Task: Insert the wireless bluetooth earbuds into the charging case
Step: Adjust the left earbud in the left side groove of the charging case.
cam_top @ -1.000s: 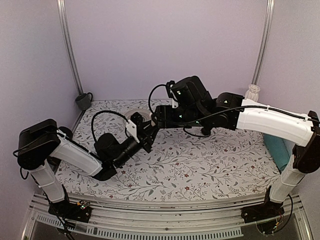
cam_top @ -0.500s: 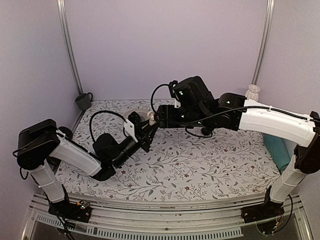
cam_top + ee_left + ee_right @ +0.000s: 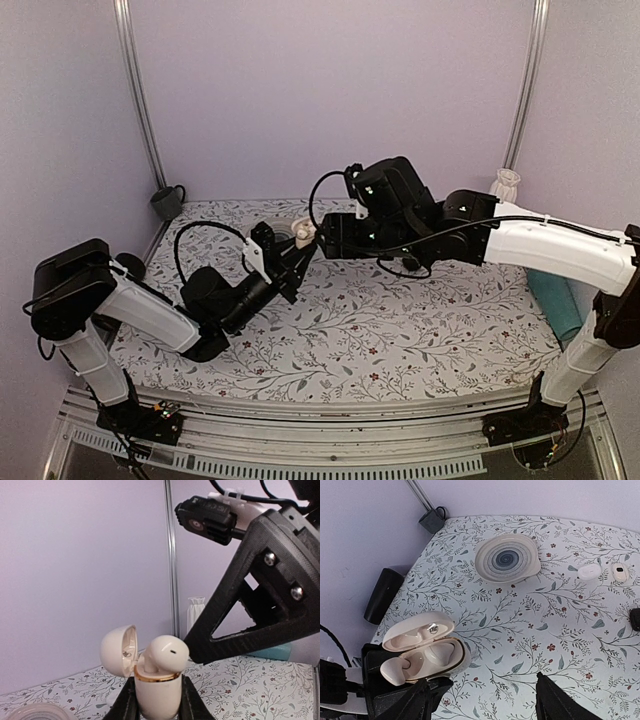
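Observation:
My left gripper (image 3: 290, 262) is shut on the cream charging case (image 3: 302, 232) and holds it upright above the table. It also shows in the left wrist view (image 3: 157, 692). Its lid (image 3: 117, 650) is open. One earbud (image 3: 165, 655) sits in a well and sticks out above the gold rim. The right wrist view shows the case (image 3: 442, 655) from above with that earbud (image 3: 392, 672) at one end and another in the other well. My right gripper (image 3: 482, 705) is open and empty, just above and right of the case. Two small white pieces (image 3: 590, 571) lie on the table.
A blue-swirl plate (image 3: 507, 559) lies at the back of the table. A black cylinder (image 3: 379, 595) and a grey cup (image 3: 432, 520) stand at the left edge. A small black piece (image 3: 635, 617) lies at the right. A white vase (image 3: 507, 185) and teal cloth (image 3: 555, 300) are at the right.
The left gripper has held the case in place. The right gripper has drawn a little to the right, off the case, so the case now shows from above.

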`<control>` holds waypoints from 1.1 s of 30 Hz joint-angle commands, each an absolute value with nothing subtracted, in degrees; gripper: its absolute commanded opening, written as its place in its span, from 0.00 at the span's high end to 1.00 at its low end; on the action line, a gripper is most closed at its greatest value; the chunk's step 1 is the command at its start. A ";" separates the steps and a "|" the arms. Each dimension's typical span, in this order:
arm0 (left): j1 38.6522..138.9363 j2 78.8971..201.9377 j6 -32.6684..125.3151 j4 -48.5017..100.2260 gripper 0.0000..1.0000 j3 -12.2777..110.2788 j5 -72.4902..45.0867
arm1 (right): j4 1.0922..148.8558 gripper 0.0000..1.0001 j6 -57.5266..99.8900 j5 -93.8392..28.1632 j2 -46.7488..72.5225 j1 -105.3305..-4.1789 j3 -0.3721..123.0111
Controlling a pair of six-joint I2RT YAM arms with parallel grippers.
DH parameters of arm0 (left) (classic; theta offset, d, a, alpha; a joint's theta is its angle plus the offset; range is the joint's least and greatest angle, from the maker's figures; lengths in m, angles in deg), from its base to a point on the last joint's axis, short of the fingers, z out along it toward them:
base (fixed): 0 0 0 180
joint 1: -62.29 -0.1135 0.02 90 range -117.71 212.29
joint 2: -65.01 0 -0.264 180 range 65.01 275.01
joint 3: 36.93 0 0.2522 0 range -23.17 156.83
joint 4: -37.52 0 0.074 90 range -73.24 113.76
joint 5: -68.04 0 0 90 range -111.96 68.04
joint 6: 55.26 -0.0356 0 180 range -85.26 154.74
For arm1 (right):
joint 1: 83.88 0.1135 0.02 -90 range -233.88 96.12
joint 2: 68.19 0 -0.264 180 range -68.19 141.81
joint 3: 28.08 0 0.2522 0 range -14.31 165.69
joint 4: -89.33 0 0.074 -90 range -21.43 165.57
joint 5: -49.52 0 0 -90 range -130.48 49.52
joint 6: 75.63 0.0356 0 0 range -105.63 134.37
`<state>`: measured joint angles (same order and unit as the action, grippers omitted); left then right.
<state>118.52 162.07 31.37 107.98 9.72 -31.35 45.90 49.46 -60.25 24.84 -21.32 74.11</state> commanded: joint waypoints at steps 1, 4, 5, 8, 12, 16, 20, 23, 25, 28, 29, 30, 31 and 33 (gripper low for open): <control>118.25 160.90 31.58 109.48 1.00 9.88 -30.75 | 49.25 0.29 49.04 -61.77 20.96 -21.06 72.10; 118.19 160.90 31.73 108.98 1.00 10.03 -30.87 | 50.77 0.28 48.12 -60.90 20.58 -20.68 71.50; 118.18 160.98 31.82 108.86 1.00 10.05 -30.90 | 51.46 0.28 47.31 -60.64 20.58 -20.45 71.39; 118.06 161.08 32.27 108.84 1.00 10.12 -30.60 | 53.34 0.26 45.67 -60.03 20.70 -19.47 71.21; 117.97 161.07 32.80 108.57 1.00 10.29 -30.25 | 54.50 0.23 44.03 -59.02 21.07 -18.91 71.20; 117.77 160.92 32.96 108.57 1.00 10.26 -29.99 | 54.45 0.20 43.40 -57.94 21.99 -18.85 71.93; 117.75 160.90 33.07 108.58 1.00 10.15 -29.86 | 53.51 0.19 43.11 -56.86 23.72 -18.85 73.29; 117.75 160.68 33.14 108.73 1.00 10.01 -29.74 | 52.76 0.19 43.31 -56.86 24.42 -18.85 73.73; 117.80 160.59 33.16 108.75 1.00 9.92 -29.66 | 52.36 0.19 43.52 -57.18 24.67 -18.85 73.89; 117.76 160.55 33.16 108.83 1.00 9.91 -29.37 | 52.09 0.19 43.77 -57.69 24.87 -19.05 73.95; 117.75 160.55 33.16 108.84 1.00 10.00 -29.23 | 52.10 0.19 44.21 -57.52 24.80 -19.27 73.81; 117.75 160.50 33.12 108.84 1.00 9.97 -29.19 | 52.10 0.19 44.50 -57.22 24.75 -19.47 73.64; 117.75 160.47 33.10 108.88 1.00 9.97 -29.07 | 52.10 0.19 44.86 -57.06 24.67 -19.77 73.42; 117.75 160.35 33.10 108.92 1.00 9.88 -29.02 | 51.94 0.19 45.60 -56.84 24.26 -20.35 72.79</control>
